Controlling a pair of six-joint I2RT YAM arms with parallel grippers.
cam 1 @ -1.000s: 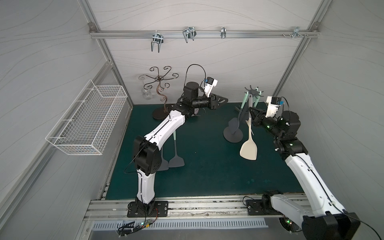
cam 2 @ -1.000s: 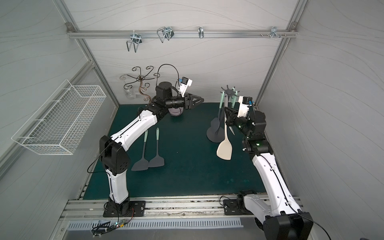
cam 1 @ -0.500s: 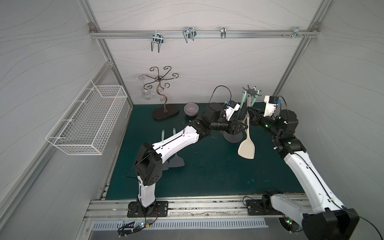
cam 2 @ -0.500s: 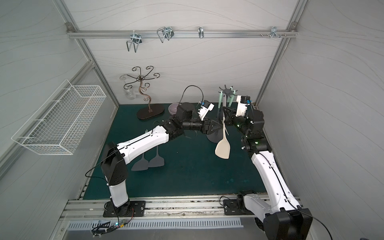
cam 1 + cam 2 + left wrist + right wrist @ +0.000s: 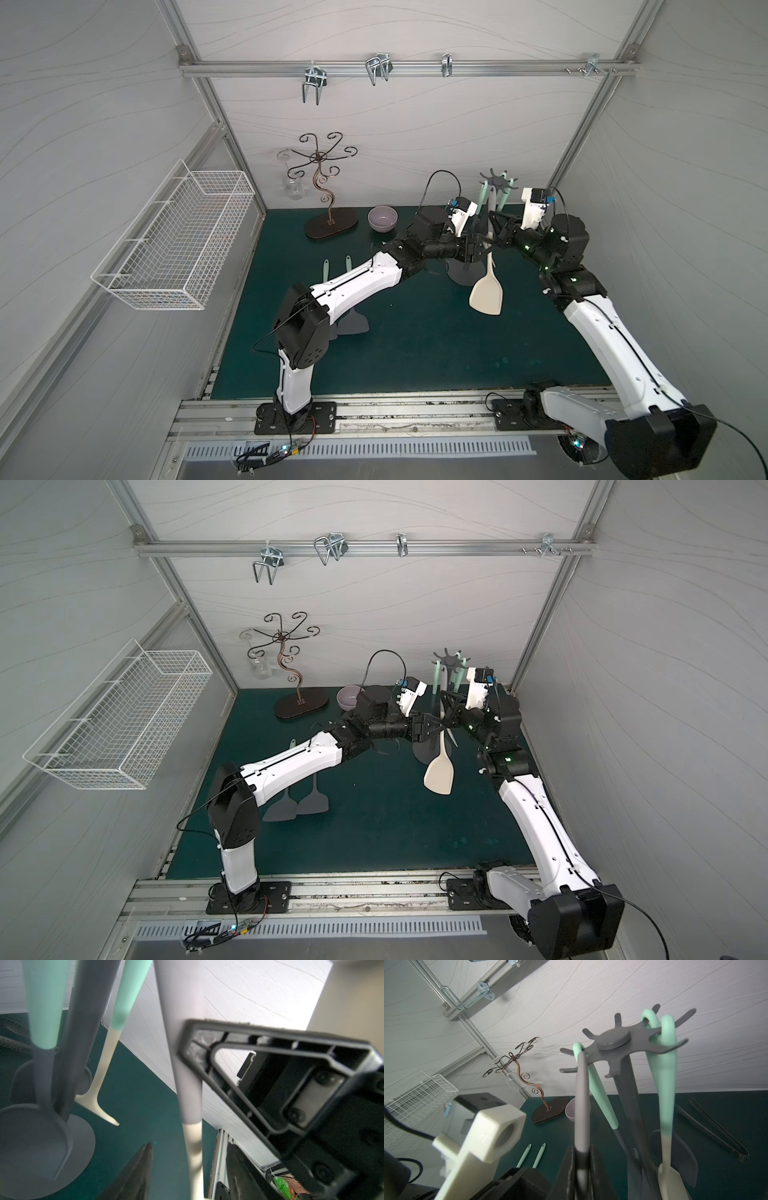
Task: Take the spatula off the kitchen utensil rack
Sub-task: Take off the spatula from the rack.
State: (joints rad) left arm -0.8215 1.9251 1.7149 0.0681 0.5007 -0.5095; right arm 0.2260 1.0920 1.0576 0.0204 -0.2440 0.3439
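Mid-task: right gripper clamps the spatula by its handle, top beside the rack crown, unhooked or not I cannot tell; left gripper, jaws apart, straddles its neck; lifting clear remains.

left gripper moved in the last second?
Yes, the left gripper swung away from the brown wire stand, over to the spatula at the kitchen utensil rack.

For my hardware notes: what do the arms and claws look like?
The left arm and right arm have white shells on long links and black joints. The left claw and right claw are black skeletal triangular frames. Each wrist carries a white camera mount; a black cable loops from the left one. Green lights glow on the right arm.
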